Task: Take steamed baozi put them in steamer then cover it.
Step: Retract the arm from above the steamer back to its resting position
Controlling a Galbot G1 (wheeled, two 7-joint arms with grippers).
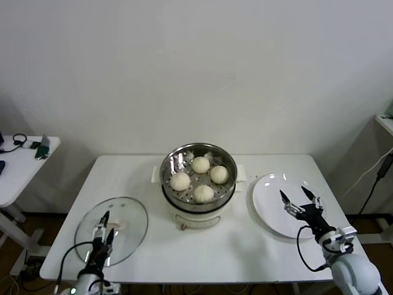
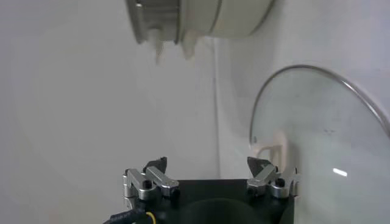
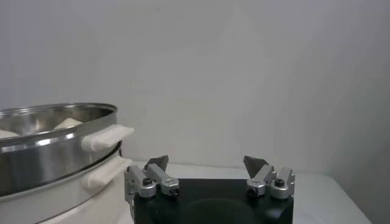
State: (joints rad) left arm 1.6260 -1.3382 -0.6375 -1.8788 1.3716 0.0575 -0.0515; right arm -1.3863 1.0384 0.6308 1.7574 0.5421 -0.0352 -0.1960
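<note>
Cover [image 1: 112, 230] lies lower left in the head view, its handle [image 1: 116, 225] just beside the left gripper [image 1: 105, 228], fully open and empty; right gripper [image 1: 301, 199] open, idle lower right.

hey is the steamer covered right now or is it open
Open. The steamer has no lid on it, and four baozi sit exposed inside. The glass cover lies flat on the table to the robot's left.

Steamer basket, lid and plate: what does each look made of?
Steamer: polished metal, likely stainless steel; mirror glare, perforated floor. Cover: clear glass, the table showing through, with a thin metal rim and a pale, probably plastic handle. Plate: glossy white, ceramic or melamine; can't tell.
</note>
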